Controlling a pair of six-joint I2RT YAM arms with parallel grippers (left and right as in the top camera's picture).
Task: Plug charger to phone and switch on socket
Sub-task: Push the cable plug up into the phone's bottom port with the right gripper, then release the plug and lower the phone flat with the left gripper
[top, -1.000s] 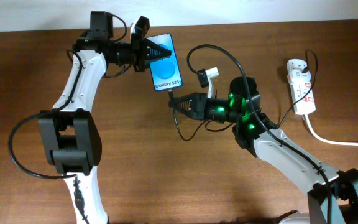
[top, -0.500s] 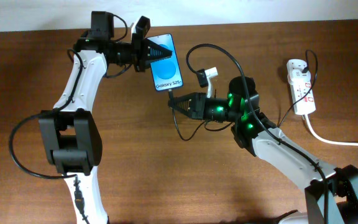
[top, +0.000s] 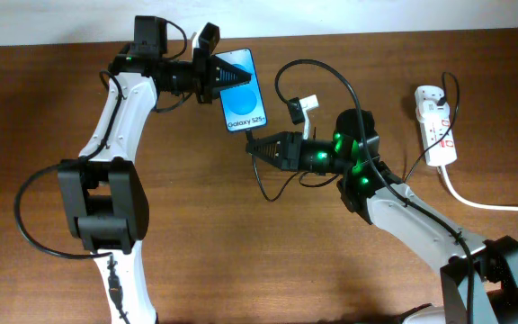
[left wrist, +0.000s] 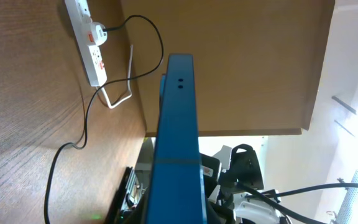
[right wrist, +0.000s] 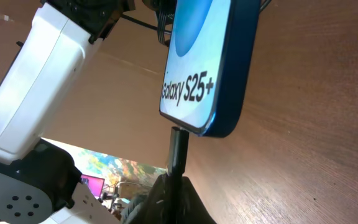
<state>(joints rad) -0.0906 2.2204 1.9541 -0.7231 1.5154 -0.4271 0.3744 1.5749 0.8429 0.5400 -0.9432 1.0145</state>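
The phone (left wrist: 178, 137) stood edge-on up the middle, its blue side facing the camera, while beyond it a black cable (left wrist: 84, 124) curved across the wooden table (left wrist: 17, 124) from the power strip (left wrist: 87, 31).

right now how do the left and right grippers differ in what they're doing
The left gripper is shut on the phone, clamping its side; the right gripper is shut on the charger, by its plug. In the overhead view the left gripper points right, the right gripper points left. Both are holding something.

A brown wood-grain table (top: 196, 252) meets a pale wall (top: 331, 13) along its far edge.
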